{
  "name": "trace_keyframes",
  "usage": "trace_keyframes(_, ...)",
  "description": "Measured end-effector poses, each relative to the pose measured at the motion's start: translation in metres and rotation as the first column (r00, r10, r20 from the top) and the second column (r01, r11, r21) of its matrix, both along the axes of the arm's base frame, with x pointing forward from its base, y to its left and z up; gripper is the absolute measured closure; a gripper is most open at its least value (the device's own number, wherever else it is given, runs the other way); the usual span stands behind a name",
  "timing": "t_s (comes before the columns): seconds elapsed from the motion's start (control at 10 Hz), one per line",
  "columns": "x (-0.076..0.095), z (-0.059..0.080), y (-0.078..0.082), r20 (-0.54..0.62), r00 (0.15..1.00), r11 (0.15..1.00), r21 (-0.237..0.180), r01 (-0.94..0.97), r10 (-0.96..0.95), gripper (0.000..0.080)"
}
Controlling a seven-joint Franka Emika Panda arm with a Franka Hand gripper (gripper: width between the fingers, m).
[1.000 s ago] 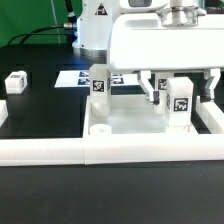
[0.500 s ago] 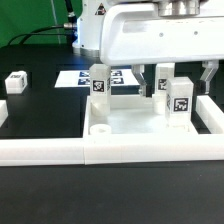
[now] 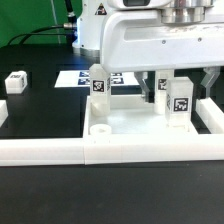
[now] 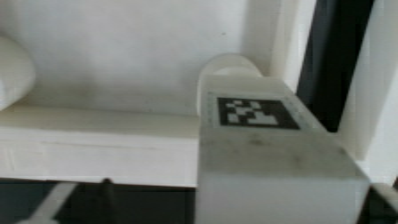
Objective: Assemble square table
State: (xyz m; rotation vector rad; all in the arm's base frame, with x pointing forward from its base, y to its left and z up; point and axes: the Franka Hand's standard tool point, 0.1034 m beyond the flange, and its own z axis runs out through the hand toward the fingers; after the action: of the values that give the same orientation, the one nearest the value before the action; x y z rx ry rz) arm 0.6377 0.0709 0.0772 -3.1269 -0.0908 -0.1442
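White square slab [image 3: 135, 118] flat; tagged leg [image 3: 99, 82], second leg [image 3: 179, 98] upright on it; third leg [image 3: 15, 82] well apart.

**Layout of parts about the jaws.** One upright leg [image 3: 178, 104] stands on the square tabletop [image 3: 135, 122], between the jaws of the gripper [image 3: 178, 90] and apart from both. A second leg [image 3: 98, 84] stands on the same slab, outside the jaws toward the exterior view's left, with a round socket [image 3: 100, 130] just before it. The border wall [image 3: 60, 152] runs before the slab. The marker board [image 3: 72, 78] lies behind it. A third leg [image 3: 15, 82] rests on the table [image 3: 40, 110], well apart, farther left.
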Motion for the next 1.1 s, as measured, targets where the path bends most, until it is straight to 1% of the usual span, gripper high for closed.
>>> trace_keyframes(0.1,0.000,0.000,0.000,-0.001,1.000,1.000,0.003,0.029,-0.029,0.0401)
trace_keyframes(0.2,0.000,0.000,0.000,-0.001,0.999,0.999,0.003,0.033,-0.033,0.0401)
trace_keyframes(0.3,0.000,0.000,0.000,-0.002,0.996,0.996,0.009,0.087,-0.087,0.0509)
trace_keyframes(0.4,0.000,0.000,0.000,-0.005,0.985,0.985,0.017,0.171,-0.171,0.0509)
trace_keyframes(0.6,-0.001,-0.001,0.001,-0.009,0.961,0.961,0.026,0.275,-0.275,0.0509)
trace_keyframes(0.8,-0.001,-0.002,0.001,-0.017,0.907,0.907,0.038,0.420,-0.420,0.0509)
trace_keyframes(0.9,-0.001,-0.002,0.002,-0.026,0.857,0.856,0.051,0.515,-0.514,0.0509)
trace_keyframes(1.1,-0.002,-0.003,0.012,-0.054,0.715,0.712,0.074,0.698,-0.697,0.0509)
